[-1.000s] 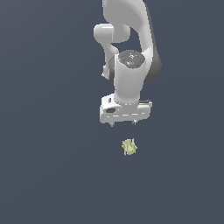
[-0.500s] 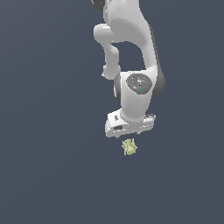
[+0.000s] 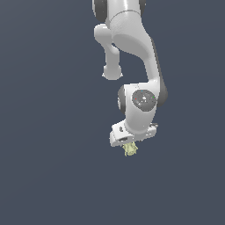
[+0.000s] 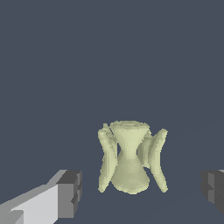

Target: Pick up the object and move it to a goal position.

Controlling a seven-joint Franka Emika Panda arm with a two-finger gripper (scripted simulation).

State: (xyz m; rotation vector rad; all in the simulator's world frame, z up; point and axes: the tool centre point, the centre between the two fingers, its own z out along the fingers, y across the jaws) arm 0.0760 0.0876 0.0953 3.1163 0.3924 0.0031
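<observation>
The object (image 3: 130,150) is a small pale yellow-green lumpy thing on the dark grey floor. In the exterior view the white gripper (image 3: 130,147) has come down right over it, and the hand covers the object's upper part. In the wrist view the object (image 4: 130,157) stands between the two dark finger pads (image 4: 70,194), with a clear gap on each side. The jaws stand wide apart, touching nothing. The gripper's midpoint in the wrist view (image 4: 142,191) lies at the object's base.
The white arm (image 3: 132,52) rises from the hand to the top edge of the exterior view. The floor (image 3: 44,176) is plain dark grey all around, with nothing else on it.
The arm has lowered toward the object. The hand was well above it a second ago and now sits around it, jaws still open. The object has not moved.
</observation>
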